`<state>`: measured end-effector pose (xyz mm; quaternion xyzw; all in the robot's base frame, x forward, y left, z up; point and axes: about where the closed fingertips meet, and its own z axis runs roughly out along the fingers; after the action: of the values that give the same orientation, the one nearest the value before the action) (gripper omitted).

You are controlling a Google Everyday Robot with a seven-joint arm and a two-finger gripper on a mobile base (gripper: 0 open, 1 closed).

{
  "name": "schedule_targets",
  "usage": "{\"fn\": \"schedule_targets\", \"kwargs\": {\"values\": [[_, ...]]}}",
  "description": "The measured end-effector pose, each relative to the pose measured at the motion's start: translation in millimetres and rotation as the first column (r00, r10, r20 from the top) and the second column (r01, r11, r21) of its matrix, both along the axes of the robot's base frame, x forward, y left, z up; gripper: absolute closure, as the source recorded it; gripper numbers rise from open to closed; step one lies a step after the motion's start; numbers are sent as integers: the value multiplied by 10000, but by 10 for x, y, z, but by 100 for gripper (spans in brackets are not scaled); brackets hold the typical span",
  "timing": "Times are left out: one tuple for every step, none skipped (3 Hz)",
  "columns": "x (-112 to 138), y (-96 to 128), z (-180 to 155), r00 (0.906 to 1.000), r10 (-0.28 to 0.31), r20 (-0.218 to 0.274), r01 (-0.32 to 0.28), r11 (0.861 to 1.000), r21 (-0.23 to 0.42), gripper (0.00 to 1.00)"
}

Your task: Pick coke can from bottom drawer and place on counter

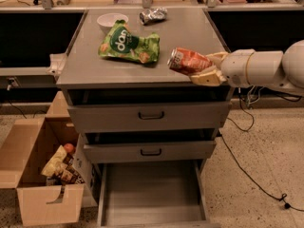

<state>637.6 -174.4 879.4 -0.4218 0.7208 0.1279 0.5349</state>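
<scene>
The coke can (187, 61), red-orange with a silvery end, lies sideways in my gripper (206, 68), which is shut on it. The gripper holds the can just above the front right part of the counter (90, 65), the grey top of the drawer cabinet. My white arm (266, 68) comes in from the right. The bottom drawer (152, 194) is pulled open below, its grey floor bare.
A green snack bag (126, 44) lies on the counter left of the can. A white bowl (111, 20) and a crumpled silver foil object (153, 15) sit at the back. An open cardboard box (45, 175) of items stands left of the cabinet. Two upper drawers (151, 115) are shut.
</scene>
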Motion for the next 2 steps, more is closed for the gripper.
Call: {"fn": "schedule_targets", "kwargs": {"values": [[231,-50,11,9990,-187,-415,182,9998,-129,100],[664,-55,56,9936,-489,-1019,463,9985,-279,100]]}}
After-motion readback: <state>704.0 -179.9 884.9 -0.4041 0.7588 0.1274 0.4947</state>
